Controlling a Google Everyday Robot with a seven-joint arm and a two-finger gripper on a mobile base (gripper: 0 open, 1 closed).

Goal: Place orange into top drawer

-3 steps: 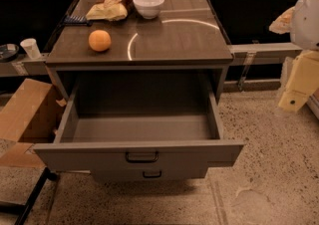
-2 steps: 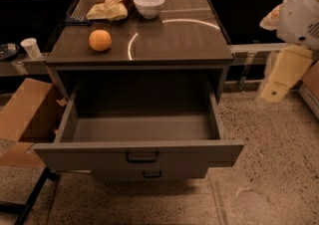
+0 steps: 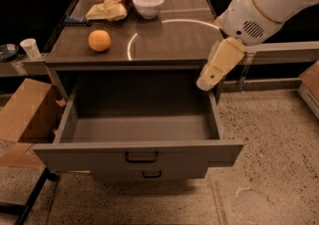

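The orange [image 3: 99, 40] sits on the left part of the dark cabinet top [image 3: 169, 45]. The top drawer [image 3: 89, 153] is pulled wide open below it, and its inside looks empty. My gripper [image 3: 206, 81] is a cream-coloured piece hanging from the white arm [image 3: 264, 5] that comes in from the upper right. It hovers at the right front edge of the cabinet top, above the drawer's right wall. It is far right of the orange and holds nothing that I can see.
A white bowl [image 3: 148, 4] and a crumpled snack bag [image 3: 112, 6] lie at the back of the top. The lower drawer front [image 3: 149, 173] sits under the open drawer. A cardboard box [image 3: 25, 112] and a paper cup [image 3: 31, 48] are at the left.
The arm and gripper have swung in from the right edge of the view toward the cabinet's right front corner. The orange and drawer have not moved.
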